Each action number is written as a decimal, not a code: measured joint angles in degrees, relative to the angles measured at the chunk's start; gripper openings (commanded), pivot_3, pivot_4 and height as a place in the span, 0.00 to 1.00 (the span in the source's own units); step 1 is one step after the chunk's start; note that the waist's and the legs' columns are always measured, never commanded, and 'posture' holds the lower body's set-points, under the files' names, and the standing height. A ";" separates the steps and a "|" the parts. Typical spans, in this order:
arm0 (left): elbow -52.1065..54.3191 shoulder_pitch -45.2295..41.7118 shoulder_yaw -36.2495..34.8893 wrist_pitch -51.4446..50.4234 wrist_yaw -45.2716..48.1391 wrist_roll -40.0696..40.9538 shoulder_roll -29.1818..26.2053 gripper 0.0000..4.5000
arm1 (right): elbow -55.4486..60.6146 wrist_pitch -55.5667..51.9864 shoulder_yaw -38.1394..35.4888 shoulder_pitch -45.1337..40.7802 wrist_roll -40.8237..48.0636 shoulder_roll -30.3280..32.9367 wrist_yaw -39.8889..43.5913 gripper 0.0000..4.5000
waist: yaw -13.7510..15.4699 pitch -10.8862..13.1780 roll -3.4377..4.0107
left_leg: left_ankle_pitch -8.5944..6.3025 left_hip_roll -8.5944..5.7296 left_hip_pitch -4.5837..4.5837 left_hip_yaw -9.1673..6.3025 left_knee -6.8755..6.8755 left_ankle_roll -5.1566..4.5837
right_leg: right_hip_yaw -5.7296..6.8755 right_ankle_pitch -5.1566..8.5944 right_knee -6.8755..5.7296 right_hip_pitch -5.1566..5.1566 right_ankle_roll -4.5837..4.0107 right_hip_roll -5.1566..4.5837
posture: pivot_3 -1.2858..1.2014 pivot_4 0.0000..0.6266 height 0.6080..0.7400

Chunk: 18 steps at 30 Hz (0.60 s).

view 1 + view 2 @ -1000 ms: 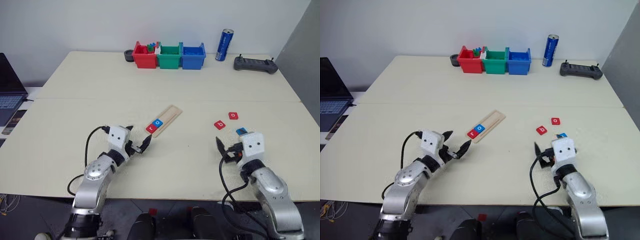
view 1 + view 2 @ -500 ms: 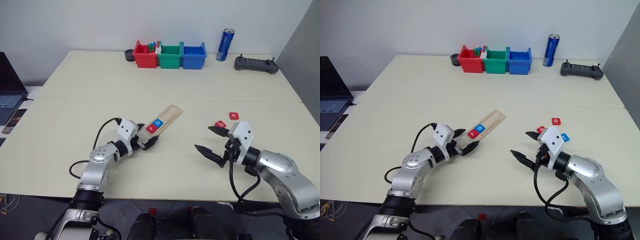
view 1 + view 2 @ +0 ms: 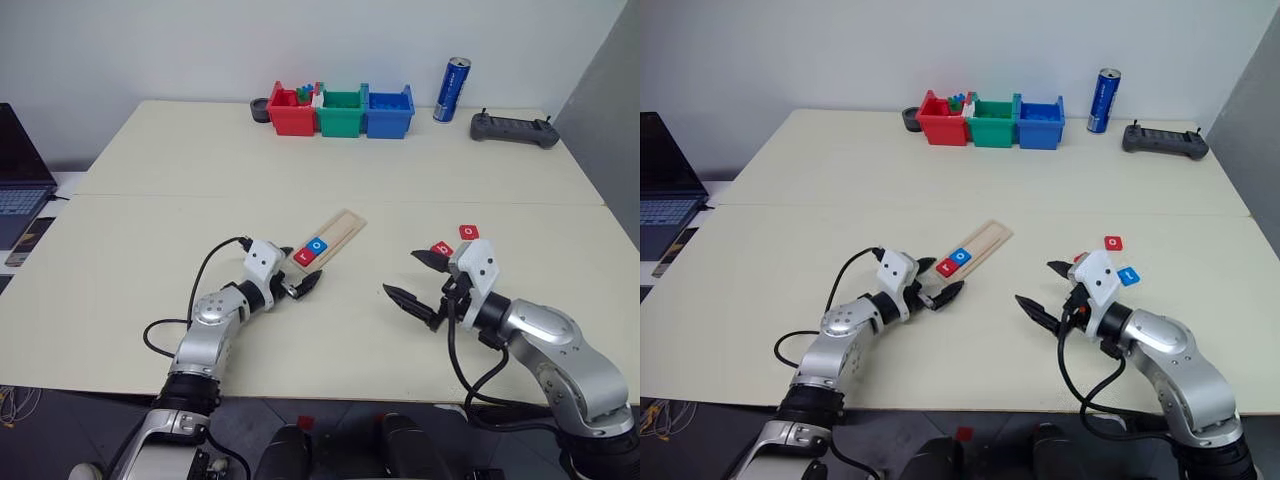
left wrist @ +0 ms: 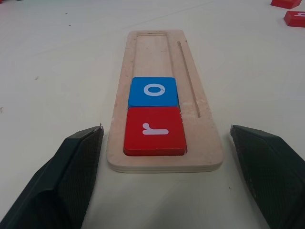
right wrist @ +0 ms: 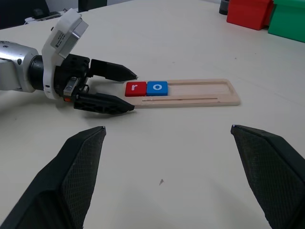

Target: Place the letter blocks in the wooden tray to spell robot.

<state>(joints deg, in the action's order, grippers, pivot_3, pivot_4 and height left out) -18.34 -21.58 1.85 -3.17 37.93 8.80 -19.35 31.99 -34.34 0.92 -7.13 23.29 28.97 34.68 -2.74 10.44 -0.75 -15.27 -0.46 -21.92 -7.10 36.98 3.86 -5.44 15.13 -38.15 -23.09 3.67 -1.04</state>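
The wooden tray [image 3: 326, 240] is seen lying slantwise near the middle of the pale table [image 3: 330, 170]. 2 letter blocks are seated at its near end: a red "r" [image 4: 154, 130] at the very end and a blue "o" [image 4: 153, 91] touching it on the far side; the rest of the tray's recess is bare wood.

The left gripper [image 3: 302, 278] is held just off the tray's near end, with its 2 black fingers parted and nothing between them; the fingertips are seen on either side of that end, not touching it.

The right gripper [image 3: 417, 278] is held above the table, well apart from the tray, pointed toward the left gripper, its jaws spread wide and nothing held.

3 loose blocks are seen on the table near the right arm: a red one [image 3: 1113, 242], a blue one [image 3: 1128, 275] and another red one [image 3: 441, 249], partly hidden behind the right gripper.

At the far edge, red [image 3: 289, 115], green [image 3: 339, 112] and blue [image 3: 387, 112] bins are lined up, with a blue can [image 3: 450, 90] and a dark controller [image 3: 511, 129] beside them.
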 measured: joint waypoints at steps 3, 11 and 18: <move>-1.05 -0.84 0.00 0.25 -0.05 -0.22 0.06 1.00 | 0.29 0.00 0.00 -0.06 0.05 0.08 0.01 1.00 | 0.00 0.00 0.00 | 0.00 0.00 0.00 0.00 0.00 0.00 | 0.00 0.00 0.00 0.00 0.00 0.00 | 0.52 0.24 1.00; -5.96 -3.48 0.05 4.00 0.01 -1.31 1.25 1.00 | 0.29 -0.01 -0.02 -0.48 0.07 0.21 -0.01 1.00 | 0.14 0.00 0.00 | 0.00 -0.02 0.00 0.00 0.01 0.00 | 0.00 0.00 -0.01 0.01 0.01 0.00 | 0.52 0.24 1.00; -12.15 -7.39 0.53 7.36 0.29 -2.54 3.33 1.00 | 0.28 -0.11 -0.02 -0.88 0.20 0.33 0.04 1.00 | 0.84 -0.04 0.00 | 0.00 -0.05 0.02 0.00 0.03 0.00 | 0.00 -0.02 0.01 0.05 0.04 -0.01 | 0.52 0.24 1.00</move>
<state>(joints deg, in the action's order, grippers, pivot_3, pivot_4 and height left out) -30.49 -28.97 2.38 4.19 38.22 6.26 -16.02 32.27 -34.45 0.89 -8.01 23.49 29.30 34.72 -1.90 10.40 -0.75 -15.27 -0.51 -21.91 -7.10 37.01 3.86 -5.45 15.10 -38.14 -23.04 3.72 -1.05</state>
